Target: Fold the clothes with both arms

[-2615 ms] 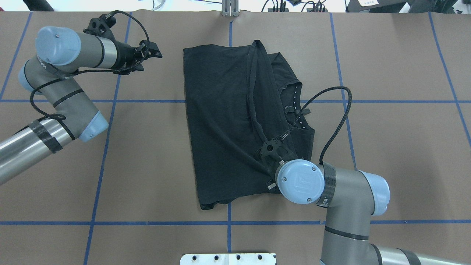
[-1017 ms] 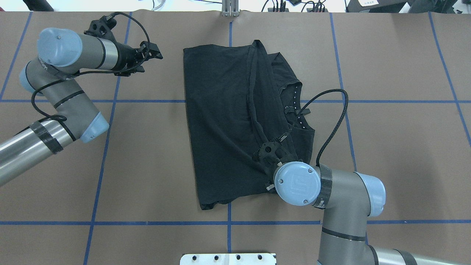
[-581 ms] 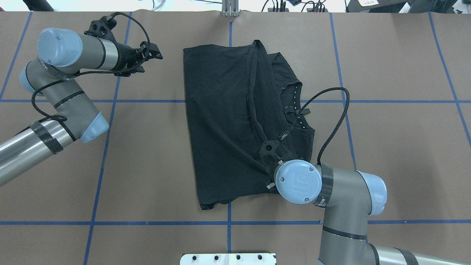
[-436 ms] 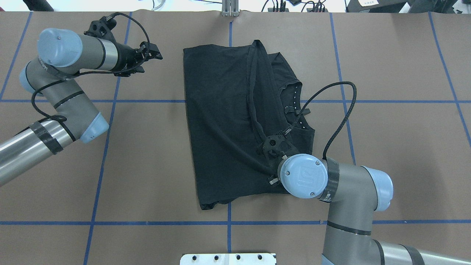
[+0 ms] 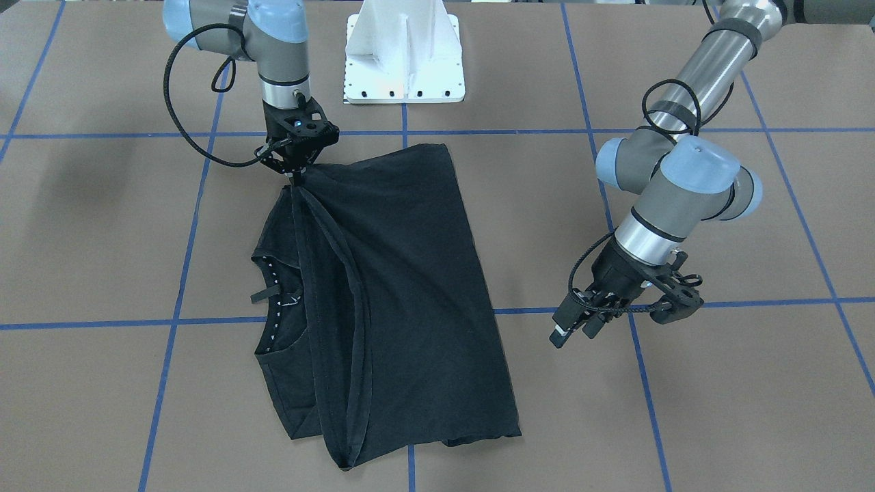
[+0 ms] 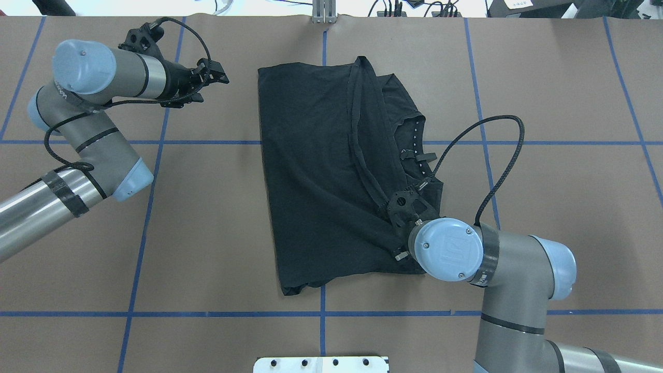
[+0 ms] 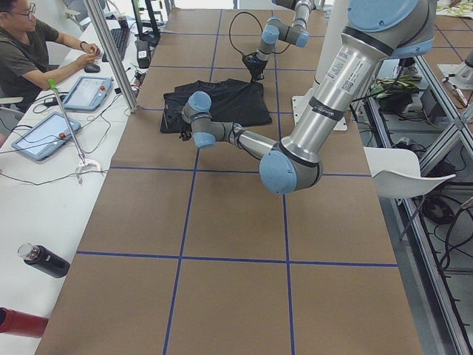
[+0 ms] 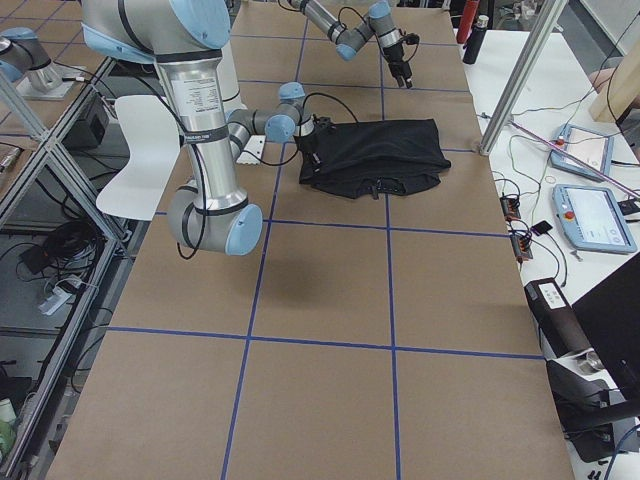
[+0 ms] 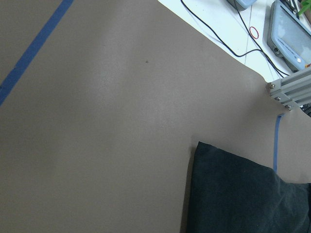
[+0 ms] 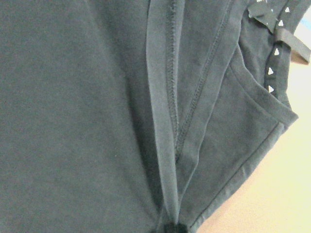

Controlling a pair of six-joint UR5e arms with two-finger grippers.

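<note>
The black T-shirt (image 6: 316,171) lies partly folded at the table's middle, plain side up, with its collar (image 6: 419,155) showing at the right. It also shows in the front-facing view (image 5: 403,287). My right gripper (image 5: 295,174) points straight down and is shut on the shirt's hem at its near right corner, where a ridge of cloth (image 6: 362,145) runs to it. The right wrist view shows that hem (image 10: 163,121) close up. My left gripper (image 6: 216,73) hovers open and empty left of the shirt's far left corner (image 9: 233,189).
The white pedestal base (image 5: 403,55) stands at the near table edge. Blue tape lines (image 6: 145,207) grid the brown table. A metal bracket (image 6: 323,13) sits at the far edge. An operator (image 7: 29,44) with tablets sits beyond it.
My right arm has moved to the right with the hem in its grip, dragging the cloth ridge that way. The left arm has not moved.
</note>
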